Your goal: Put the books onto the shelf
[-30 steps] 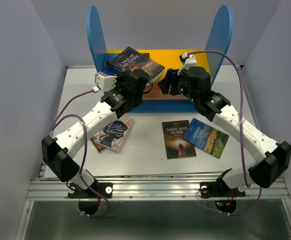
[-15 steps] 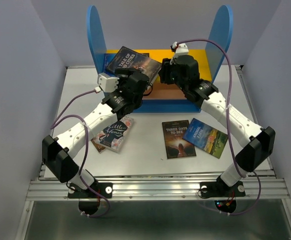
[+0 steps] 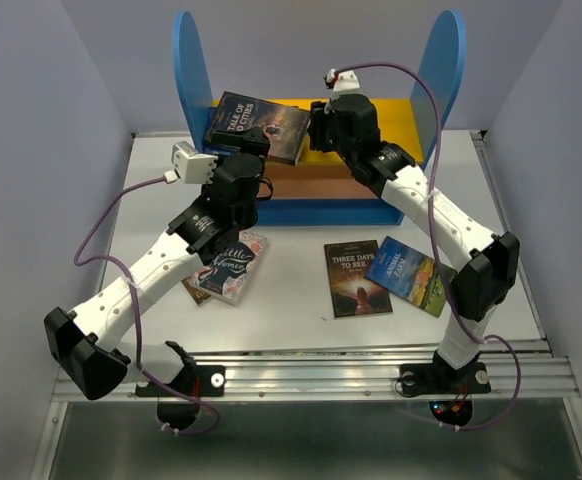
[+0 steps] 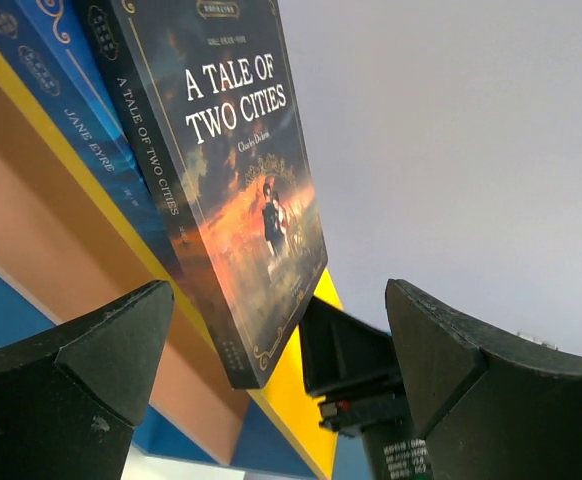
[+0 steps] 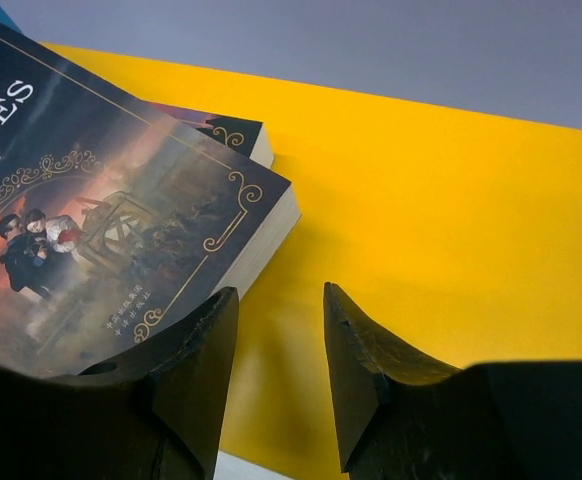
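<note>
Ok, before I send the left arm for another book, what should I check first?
1. Left fingers free of A Tale of Two Cities: ok, wide open, book ahead of them, not gripped.
2. That book on the shelf: ok, lying on Jane Eyre above the yellow board.
3. Right fingers empty: ok, only the yellow board shows between them.
4. Right fingers clear of the book's corner: cannot tell, one sits very close.
5. All books shelved: not ok; Little Women, Three Days to See and Animal Farm lie on the table.
</note>
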Controlling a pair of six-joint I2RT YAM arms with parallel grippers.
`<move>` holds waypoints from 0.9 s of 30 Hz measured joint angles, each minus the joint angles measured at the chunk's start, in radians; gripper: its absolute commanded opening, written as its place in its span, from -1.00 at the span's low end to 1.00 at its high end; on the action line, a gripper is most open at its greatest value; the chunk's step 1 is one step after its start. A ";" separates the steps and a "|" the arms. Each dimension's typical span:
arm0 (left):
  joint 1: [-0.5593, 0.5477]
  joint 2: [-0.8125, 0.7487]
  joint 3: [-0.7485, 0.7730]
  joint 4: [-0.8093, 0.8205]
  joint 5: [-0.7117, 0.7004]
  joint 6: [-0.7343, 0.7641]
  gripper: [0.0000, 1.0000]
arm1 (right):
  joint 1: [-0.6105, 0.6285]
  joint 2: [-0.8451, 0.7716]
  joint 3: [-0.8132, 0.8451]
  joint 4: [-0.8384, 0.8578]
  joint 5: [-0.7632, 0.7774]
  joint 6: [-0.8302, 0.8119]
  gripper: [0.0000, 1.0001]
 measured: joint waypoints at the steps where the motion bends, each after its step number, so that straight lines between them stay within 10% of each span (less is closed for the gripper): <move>1: 0.006 -0.009 -0.008 0.016 0.013 0.019 0.98 | -0.002 0.008 0.008 0.001 -0.003 -0.004 -0.07; 27: 0.094 -0.012 -0.024 0.078 0.287 0.308 0.98 | -0.031 0.161 0.177 0.049 -0.055 -0.210 0.14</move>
